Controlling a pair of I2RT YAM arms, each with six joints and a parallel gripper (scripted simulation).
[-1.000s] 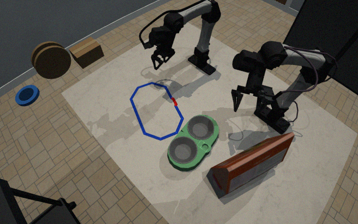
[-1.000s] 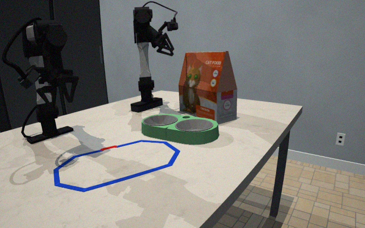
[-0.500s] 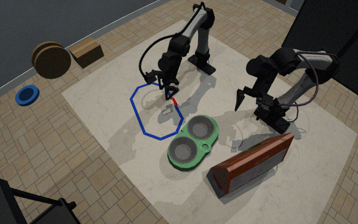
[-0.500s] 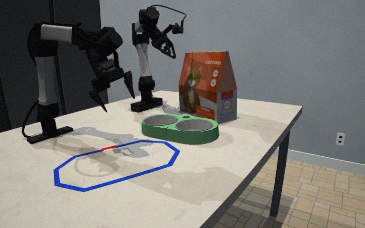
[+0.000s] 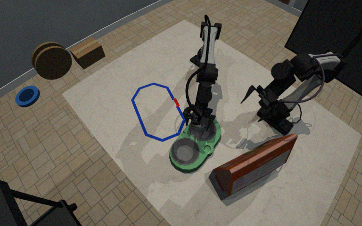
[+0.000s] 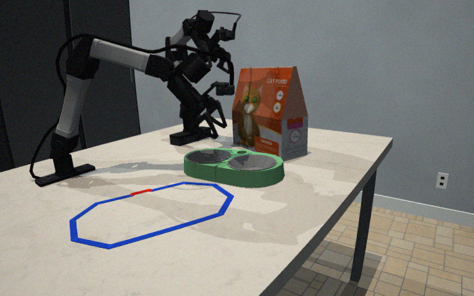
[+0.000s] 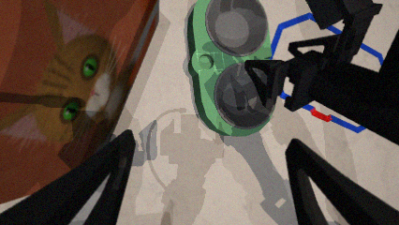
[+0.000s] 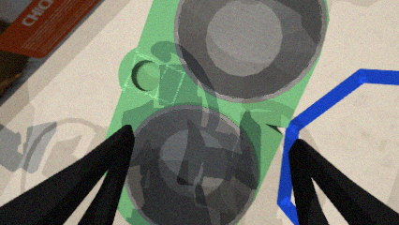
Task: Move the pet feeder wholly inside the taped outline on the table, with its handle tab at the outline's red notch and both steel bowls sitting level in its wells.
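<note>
The green pet feeder [image 5: 202, 145] [image 6: 232, 176] [image 7: 216, 63] [image 8: 159, 100] stands on the counter [image 5: 107, 92] [image 6: 30, 205] [image 7: 164, 94] [image 8: 365, 155] just beside the blue taped outline [image 5: 139, 118] [image 6: 162, 231] [image 7: 370, 51] [image 8: 328, 101], its body lying outside the enclosed area; whether its edge meets the tape, one cannot tell. Its handle tab [image 5: 211, 150] [image 6: 249, 151] [image 7: 197, 61] [image 8: 125, 77] points away from the outline, toward the orange cat food box [image 5: 257, 165] [image 6: 261, 110] [image 7: 70, 84] [image 8: 37, 33], and is well apart from the red notch [image 5: 176, 102] [image 6: 141, 192] [image 7: 321, 114]. Both steel bowls sit in the wells and look level: the bare-looking one [image 5: 184, 151] [image 6: 252, 162] [image 7: 236, 23] [image 8: 250, 42] and the shadowed one [image 5: 202, 130] [image 6: 208, 155] [image 7: 243, 96] [image 8: 192, 169]. The right tool [image 5: 197, 127] [image 6: 220, 131] [image 7: 268, 54] [image 8: 212, 138] points down over the shadowed bowl, its fingers spread wide with nothing between them; contact with the feeder is hard to judge. The left tool [image 5: 250, 111] [image 6: 224, 66] [image 7: 210, 140] is raised above the counter, apart from the feeder, and is likewise wide and holding nothing. The cat food box stands upright near the feeder's tab side.
</note>
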